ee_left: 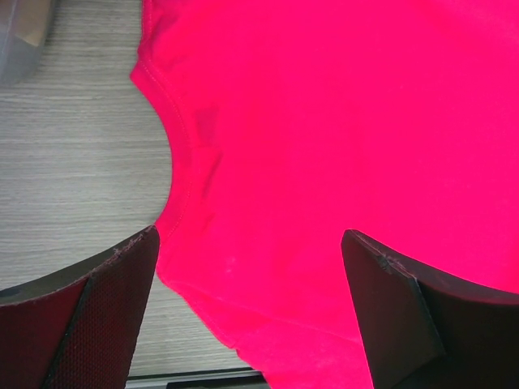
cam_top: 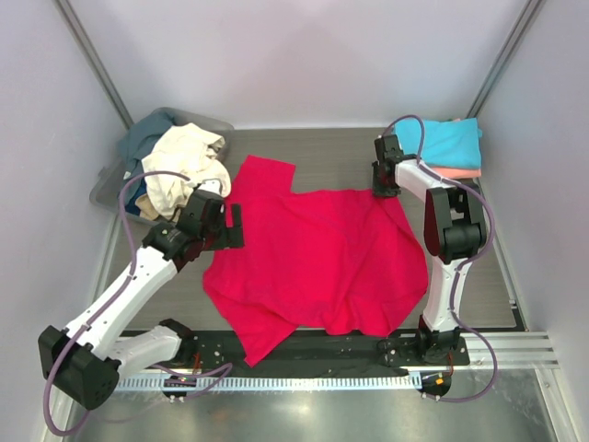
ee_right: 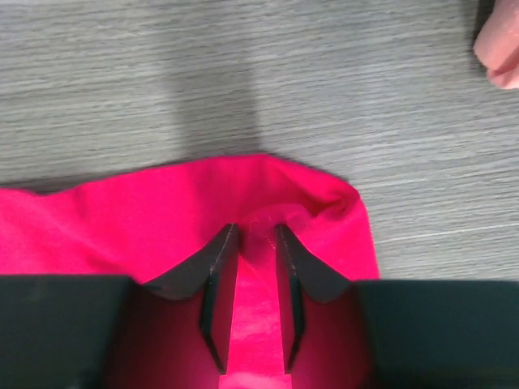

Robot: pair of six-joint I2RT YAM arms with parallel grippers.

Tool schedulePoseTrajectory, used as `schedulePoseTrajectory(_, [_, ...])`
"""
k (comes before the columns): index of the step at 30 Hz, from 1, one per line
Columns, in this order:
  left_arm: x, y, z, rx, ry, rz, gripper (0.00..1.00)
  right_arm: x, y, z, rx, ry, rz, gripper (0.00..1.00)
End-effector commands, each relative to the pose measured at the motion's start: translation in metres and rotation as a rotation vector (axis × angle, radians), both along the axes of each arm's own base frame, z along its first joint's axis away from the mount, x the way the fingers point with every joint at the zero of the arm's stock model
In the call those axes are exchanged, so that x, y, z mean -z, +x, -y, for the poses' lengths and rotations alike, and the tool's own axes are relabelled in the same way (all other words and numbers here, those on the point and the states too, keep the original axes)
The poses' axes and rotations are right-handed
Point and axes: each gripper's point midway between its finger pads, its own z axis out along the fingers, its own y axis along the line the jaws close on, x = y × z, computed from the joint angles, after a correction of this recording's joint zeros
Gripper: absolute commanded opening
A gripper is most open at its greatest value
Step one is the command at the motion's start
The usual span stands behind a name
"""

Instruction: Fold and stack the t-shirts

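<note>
My left arm (cam_top: 120, 304) reaches past the tub (cam_top: 109, 184) holding the cream shirt (cam_top: 189, 161) and slate shirt (cam_top: 143, 138). My left end effector (ee_left: 251, 243) hangs wide open, empty, over the left edge of the red shirt (cam_top: 313, 258), which is spread on the desk (cam_top: 322, 152). My right end effector (ee_right: 254, 235) pinches a fold at its far right corner. Far right, the turquoise shirt (cam_top: 451, 143) lies on the salmon shirt (cam_top: 465, 172).

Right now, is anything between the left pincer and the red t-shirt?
Nothing visible. The open left pincer hangs over the left edge of the crimson red cloth t-shirt, with only bare cloth and grey tabletop beneath it. The right pincer pinches the shirt's far right corner.
</note>
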Motion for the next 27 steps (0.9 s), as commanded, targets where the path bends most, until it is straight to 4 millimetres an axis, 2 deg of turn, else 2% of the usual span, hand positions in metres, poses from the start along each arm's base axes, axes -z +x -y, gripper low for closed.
schedulePoseTrajectory(1, [0.007, 0.003, 0.000, 0.004, 0.021, -0.015, 0.93, -0.015, 0.013, 0.004, 0.006, -0.034, 0.047, 0.26])
schedulePoseTrajectory(7, [0.007, 0.004, -0.001, -0.001, 0.028, -0.012, 0.93, -0.022, 0.012, 0.008, 0.003, -0.051, 0.053, 0.01])
schedulePoseTrajectory(9, [0.008, 0.004, 0.000, 0.000, 0.028, -0.015, 0.93, -0.035, 0.012, 0.013, 0.008, -0.075, 0.076, 0.01])
schedulePoseTrajectory(13, [0.010, 0.004, 0.000, 0.002, 0.029, -0.021, 0.93, -0.059, 0.017, 0.037, -0.014, -0.141, 0.122, 0.01])
schedulePoseTrajectory(14, [0.010, 0.004, 0.000, 0.001, 0.029, -0.021, 0.92, -0.062, 0.017, 0.055, -0.007, -0.197, 0.118, 0.01])
schedulePoseTrajectory(16, [0.010, 0.004, 0.000, 0.003, 0.029, -0.022, 0.92, -0.062, 0.022, 0.076, 0.033, -0.239, 0.114, 0.02])
schedulePoseTrajectory(18, [0.009, 0.004, 0.000, 0.001, 0.027, -0.019, 0.92, -0.068, 0.027, 0.104, 0.100, -0.260, 0.120, 0.13])
schedulePoseTrajectory(20, [0.009, 0.004, -0.001, -0.003, 0.028, -0.014, 0.92, -0.072, 0.028, 0.112, 0.124, -0.231, 0.129, 0.28])
schedulePoseTrajectory(21, [0.008, 0.004, -0.001, -0.004, 0.028, -0.013, 0.92, -0.078, 0.027, 0.125, 0.159, -0.227, 0.140, 0.38])
schedulePoseTrajectory(22, [0.007, 0.004, -0.001, -0.003, 0.027, -0.010, 0.92, -0.090, 0.026, 0.126, 0.172, -0.222, 0.164, 0.57])
schedulePoseTrajectory(25, [0.007, 0.004, 0.000, -0.003, 0.024, -0.009, 0.92, -0.103, 0.020, 0.114, 0.162, -0.153, 0.196, 0.66])
schedulePoseTrajectory(26, [0.007, 0.005, 0.000, -0.003, 0.024, -0.009, 0.92, -0.121, 0.016, 0.109, 0.161, -0.123, 0.235, 0.66])
schedulePoseTrajectory(27, [0.008, 0.005, 0.000, -0.003, 0.023, -0.013, 0.92, -0.117, 0.008, 0.103, 0.150, -0.092, 0.225, 0.66])
